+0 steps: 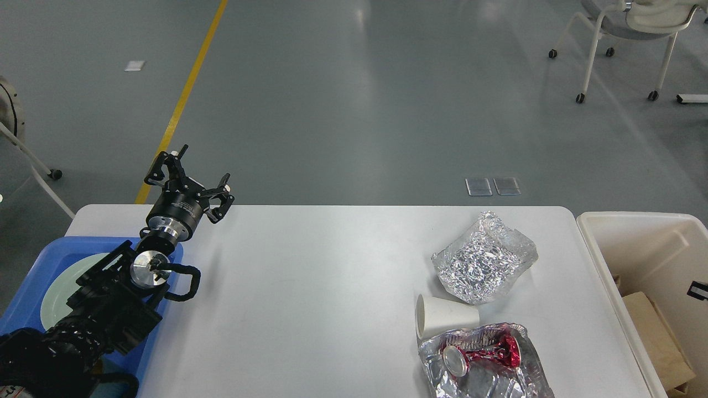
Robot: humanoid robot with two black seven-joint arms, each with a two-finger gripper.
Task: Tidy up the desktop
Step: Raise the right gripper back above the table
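Observation:
The white desktop (321,298) carries a crumpled ball of foil (484,265), a white paper cup (445,316) on its side, and a crushed red can (481,354) lying on a foil sheet (492,381), all at the right. My left gripper (193,176) is open and empty above the table's far left corner. Of my right arm only a small black piece (698,288) shows at the right edge, over the bin; its fingers cannot be made out. The brown paper wad is out of sight.
A blue tray (27,276) with a pale plate (61,287) sits at the left under my left arm. A cream-white bin (636,232) holding cardboard (655,331) stands right of the table. A wheeled chair (625,22) is far back right.

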